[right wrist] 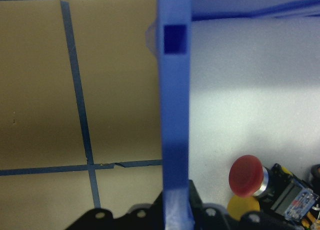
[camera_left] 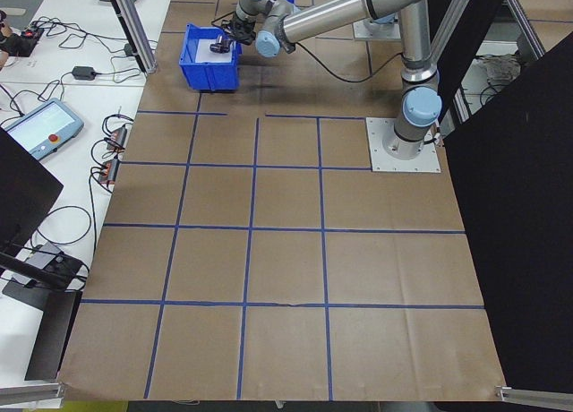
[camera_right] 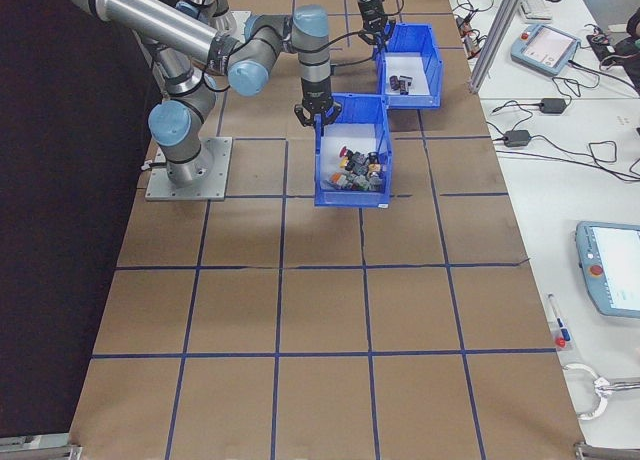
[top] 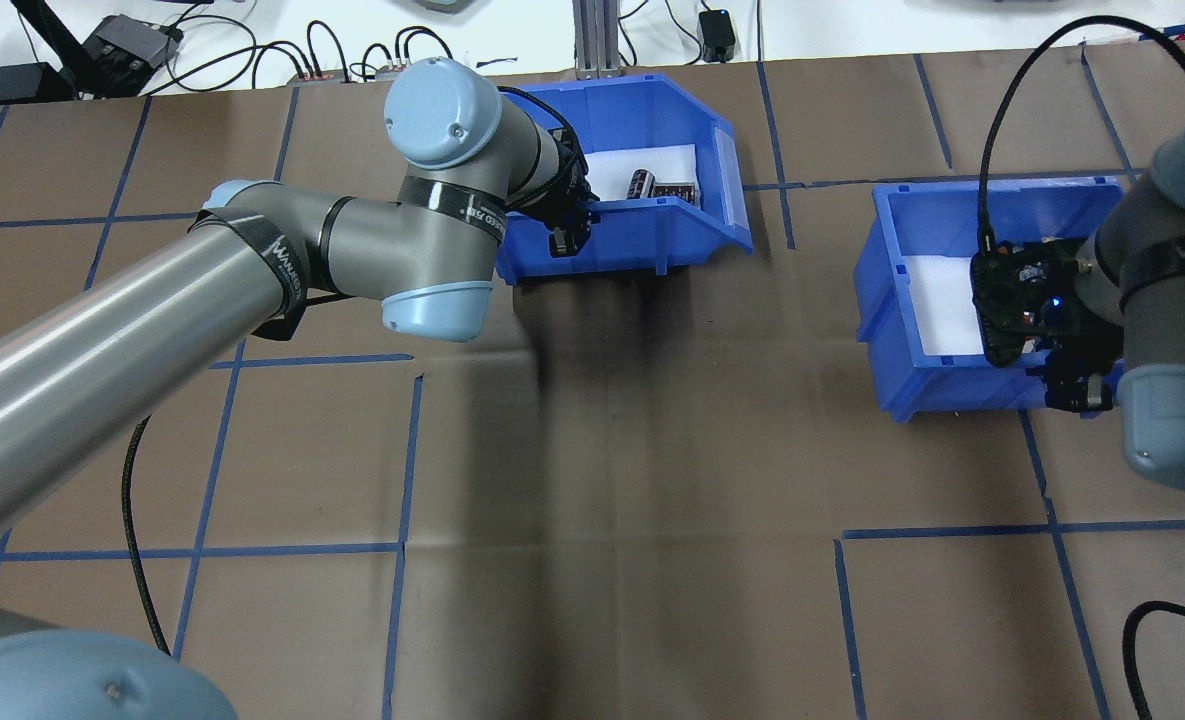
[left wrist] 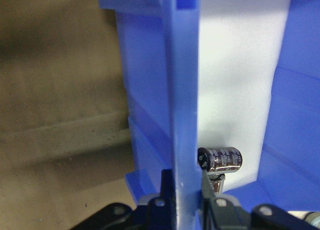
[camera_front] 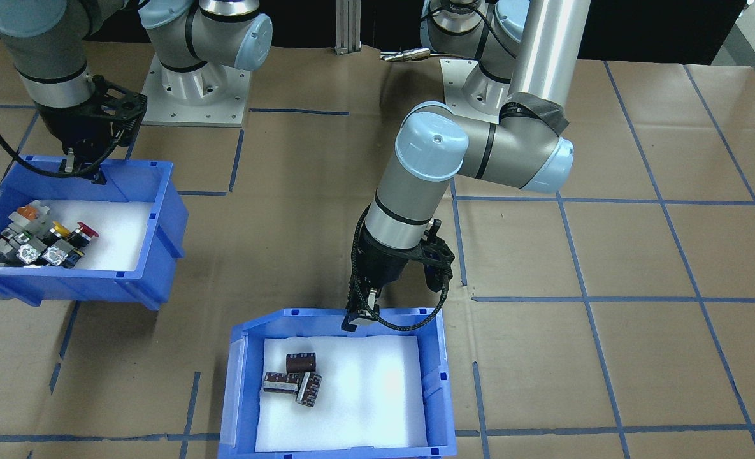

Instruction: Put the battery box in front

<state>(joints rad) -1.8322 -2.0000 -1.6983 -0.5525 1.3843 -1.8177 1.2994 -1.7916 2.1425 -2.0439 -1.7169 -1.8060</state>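
— Left gripper first: what has it got?

— Its two fingers are clamped on the rear wall of the battery box, one finger inside the bin and one outside, with the blue wall running straight up between them in the left wrist view. The grip sits near the middle of that wall, on the side closest to the robot.

— And the contents, relative to that grip?

— White foam floor stretches away beyond the inner finger. Three dark brown cylinders lie in a touching cluster on it, off to one side of the gripper toward the bin's sloped cut-away end. One of them shows just beyond the inner fingertip in the wrist view.

— Where does the box itself sit?

— In the air above the brown paper-covered table, at the table's far edge from the robot, on the operators' side. In the overhead view it lies ahead of the left arm, close to the cables beyond the table.

— Right gripper?

— Closed on the rear wall of the other blue bin, again with the wall pinched between the fingers. Just past its inner finger lie colourful push-button switches, a red mushroom button nearest.

— How do the two bins stand to each other?

— Well apart. The switch bin is nearer the robot's base than the battery box, off toward the robot's right.
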